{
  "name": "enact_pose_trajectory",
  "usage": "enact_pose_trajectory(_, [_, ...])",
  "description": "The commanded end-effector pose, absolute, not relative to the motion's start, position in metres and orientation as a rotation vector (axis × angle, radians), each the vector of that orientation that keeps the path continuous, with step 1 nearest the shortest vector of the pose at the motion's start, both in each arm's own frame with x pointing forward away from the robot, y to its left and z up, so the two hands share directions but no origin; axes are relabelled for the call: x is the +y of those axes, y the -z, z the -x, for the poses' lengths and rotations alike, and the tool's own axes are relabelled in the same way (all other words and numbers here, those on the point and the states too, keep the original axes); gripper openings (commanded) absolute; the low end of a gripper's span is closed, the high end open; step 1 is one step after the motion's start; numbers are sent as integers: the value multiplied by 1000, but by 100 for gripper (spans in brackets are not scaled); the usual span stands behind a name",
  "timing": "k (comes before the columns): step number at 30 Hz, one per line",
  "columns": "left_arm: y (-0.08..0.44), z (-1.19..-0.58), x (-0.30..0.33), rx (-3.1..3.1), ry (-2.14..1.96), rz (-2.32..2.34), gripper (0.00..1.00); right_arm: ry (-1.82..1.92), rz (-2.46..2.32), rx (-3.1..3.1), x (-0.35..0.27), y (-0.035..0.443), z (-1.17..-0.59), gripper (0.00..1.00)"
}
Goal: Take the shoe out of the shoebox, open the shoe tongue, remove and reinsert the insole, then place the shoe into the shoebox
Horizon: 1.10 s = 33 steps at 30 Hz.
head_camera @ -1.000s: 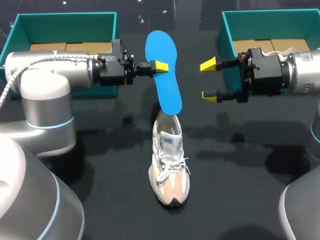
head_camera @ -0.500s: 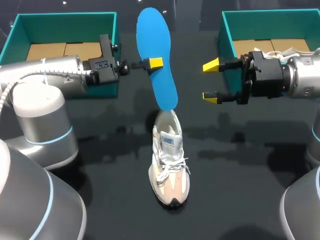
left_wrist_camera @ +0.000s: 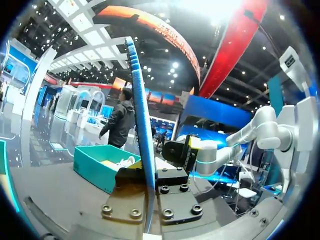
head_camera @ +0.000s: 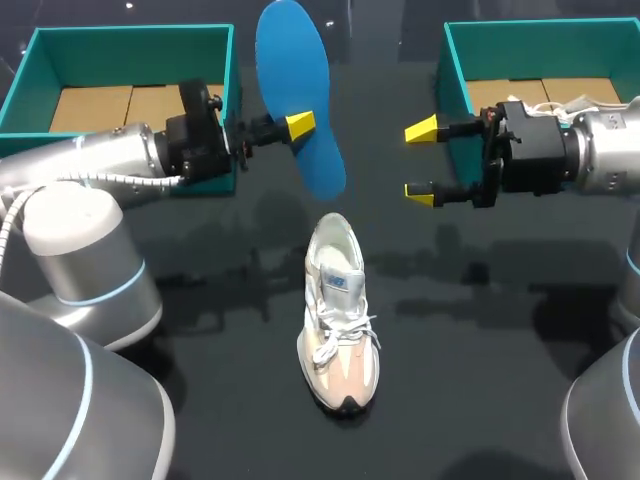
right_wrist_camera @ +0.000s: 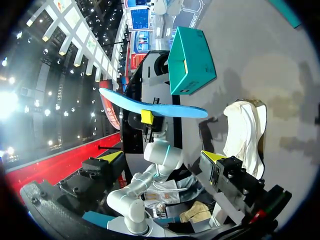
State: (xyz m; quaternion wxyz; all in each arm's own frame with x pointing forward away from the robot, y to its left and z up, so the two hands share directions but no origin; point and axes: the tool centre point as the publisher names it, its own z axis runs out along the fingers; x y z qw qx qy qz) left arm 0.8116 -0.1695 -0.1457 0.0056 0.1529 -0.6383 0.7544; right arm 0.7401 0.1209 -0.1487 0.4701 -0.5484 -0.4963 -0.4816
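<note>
A blue insole (head_camera: 296, 100) hangs in the air above the table, my left gripper (head_camera: 298, 126) shut on its edge near the middle. Its lower end is clear of the white and beige shoe (head_camera: 337, 315), which stands upright on the black table, toe towards the front. In the left wrist view the insole (left_wrist_camera: 142, 130) shows edge-on, pinched between the fingers. My right gripper (head_camera: 420, 160) is open to the right of the insole, nothing in it. From the right wrist the insole (right_wrist_camera: 150, 107) and shoe (right_wrist_camera: 245, 132) lie ahead of the open right gripper (right_wrist_camera: 161, 156).
A teal shoebox (head_camera: 120, 40) stands at the back left behind my left arm. A second teal box (head_camera: 470, 60) is at the back right, beside my right wrist. Bare black table surrounds the shoe.
My left gripper has lifted the insole up and to the left, and its lower end has moved further from the shoe. The right arm and the shoe have stayed put.
</note>
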Motion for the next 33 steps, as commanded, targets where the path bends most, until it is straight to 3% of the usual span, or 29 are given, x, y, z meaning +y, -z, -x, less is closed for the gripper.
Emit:
enact_pose_trajectory(1, [148, -819, -172, -2257, -2635, 268, 0, 1180, 1347, -1217, 122, 149, -740, 100])
enact_pose_trajectory(27, [163, -818, -157, -2561, -2441, 1550, 0, 1180, 1347, -1217, 122, 149, -740, 100])
enact_pose_trajectory(33, [163, -818, -157, -2561, -2441, 1550, 0, 1180, 1347, -1217, 122, 149, -740, 100])
